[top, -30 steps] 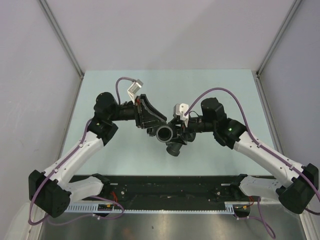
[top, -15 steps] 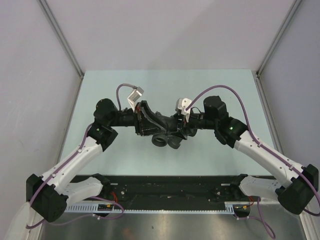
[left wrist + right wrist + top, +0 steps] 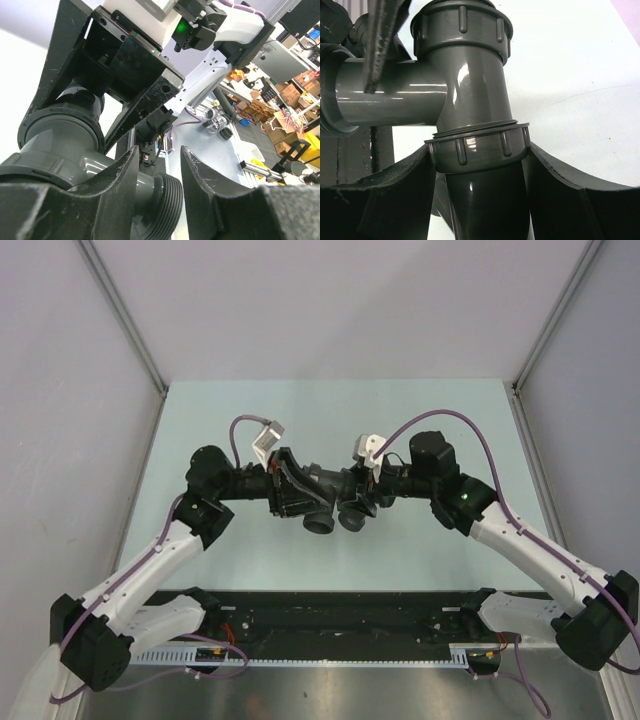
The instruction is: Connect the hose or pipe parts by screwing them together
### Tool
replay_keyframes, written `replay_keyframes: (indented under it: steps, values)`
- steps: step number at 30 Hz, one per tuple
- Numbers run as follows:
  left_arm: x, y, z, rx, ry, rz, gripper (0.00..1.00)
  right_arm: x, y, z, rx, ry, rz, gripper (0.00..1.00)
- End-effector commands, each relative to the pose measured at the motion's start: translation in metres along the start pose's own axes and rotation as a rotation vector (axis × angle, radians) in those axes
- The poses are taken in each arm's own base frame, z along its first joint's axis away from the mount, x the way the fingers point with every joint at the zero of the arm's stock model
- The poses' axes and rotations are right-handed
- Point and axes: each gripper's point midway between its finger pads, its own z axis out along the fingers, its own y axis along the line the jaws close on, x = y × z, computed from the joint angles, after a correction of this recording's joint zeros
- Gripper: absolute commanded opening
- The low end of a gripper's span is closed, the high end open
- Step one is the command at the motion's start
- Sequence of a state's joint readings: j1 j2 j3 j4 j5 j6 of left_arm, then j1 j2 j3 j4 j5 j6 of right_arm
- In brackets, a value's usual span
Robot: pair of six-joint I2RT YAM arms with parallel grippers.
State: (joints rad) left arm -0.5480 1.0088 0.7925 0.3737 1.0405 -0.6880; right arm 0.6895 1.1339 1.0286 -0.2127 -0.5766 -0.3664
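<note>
Where the arms meet: centre of the top view, above the pale green table top (image 3: 250,410), with both grippers nose to nose.
Branched part: dark grey plastic branched pipe fitting (image 3: 470,85), in the upper half of the right wrist view. It has a ribbed nut at its top, and a side arm runs to the left edge of the frame and ends in a threaded port.
Straight part: dark grey plastic straight tube (image 3: 485,210), lower centre of that view, rising into a ribbed collar (image 3: 470,150) at the fitting's lower end. How far it is screwed in cannot be told.
Right gripper (image 3: 479,148): closed around the straight tube, fingers pressed on both sides at the collar.
Left gripper (image 3: 159,155): part open at the branched fitting's side arm. In the left wrist view the threaded port sits between its fingers at the bottom of the frame. One finger (image 3: 385,45) crosses the arm at the upper left of the right wrist view.
Cables: purple cables (image 3: 450,422) arching over each wrist.
</note>
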Motion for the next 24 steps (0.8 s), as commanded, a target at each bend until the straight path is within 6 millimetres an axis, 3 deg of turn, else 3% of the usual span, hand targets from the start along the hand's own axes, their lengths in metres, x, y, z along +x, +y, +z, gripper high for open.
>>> replay_keyframes:
  steps: [1,5,9,19,22,24]
  values:
    - [0.011,-0.025,-0.002,0.067,0.052,-0.03,0.43,-0.066,-0.038,-0.019,0.172,-0.184,-0.079,0.0]
    - [0.0,-0.042,-0.003,0.078,0.02,-0.009,0.45,-0.064,-0.041,-0.019,0.188,-0.175,-0.08,0.0]
    - [-0.001,-0.042,-0.002,0.057,-0.004,-0.037,0.45,-0.066,-0.043,-0.02,0.199,-0.182,-0.083,0.0]
    - [0.031,0.003,-0.001,-0.068,0.024,-0.091,0.45,-0.077,-0.038,-0.027,0.188,-0.217,-0.092,0.0]
    - [0.024,-0.004,-0.004,-0.075,-0.001,-0.066,0.5,-0.065,-0.043,-0.028,0.215,-0.168,-0.112,0.0]
    - [0.02,-0.001,-0.009,-0.129,-0.026,-0.065,0.62,-0.057,-0.047,-0.03,0.241,-0.131,-0.114,0.0]
